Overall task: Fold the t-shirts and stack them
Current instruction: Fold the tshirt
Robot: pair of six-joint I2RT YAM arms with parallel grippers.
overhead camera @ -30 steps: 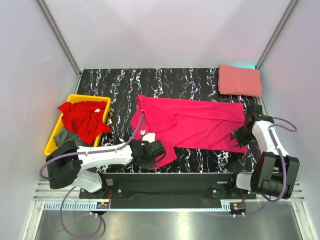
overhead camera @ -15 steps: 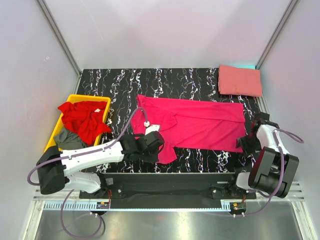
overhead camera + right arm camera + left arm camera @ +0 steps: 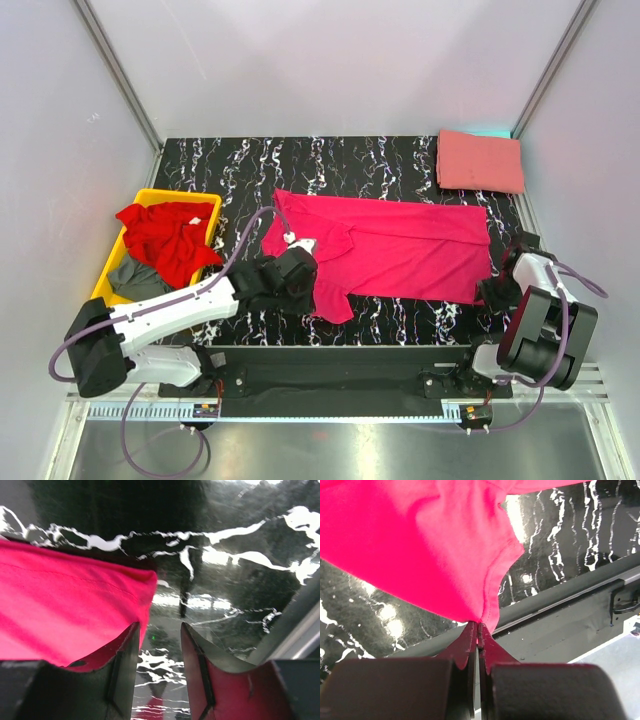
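Magenta shirt (image 3: pixel 390 250) lies spread on worktop (image 3: pixel 350 160) (black, white-veined), pale walls (image 3: pixel 330 60) around. Left pincer (image 3: pixel 479 628) pinches its near hem; right pincer (image 3: pixel 160 626), jaws parted, at its right edge. Salmon shirt (image 3: pixel 480 162) folded far-right; red shirt (image 3: pixel 165 238), grey shirt (image 3: pixel 135 278) in bin (image 3: pixel 180 195).

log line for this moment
left jaws: shut on magenta t-shirt edge | right jaws: open by its hem corner | salmon t-shirt: folded, far right | red t-shirt: in bin
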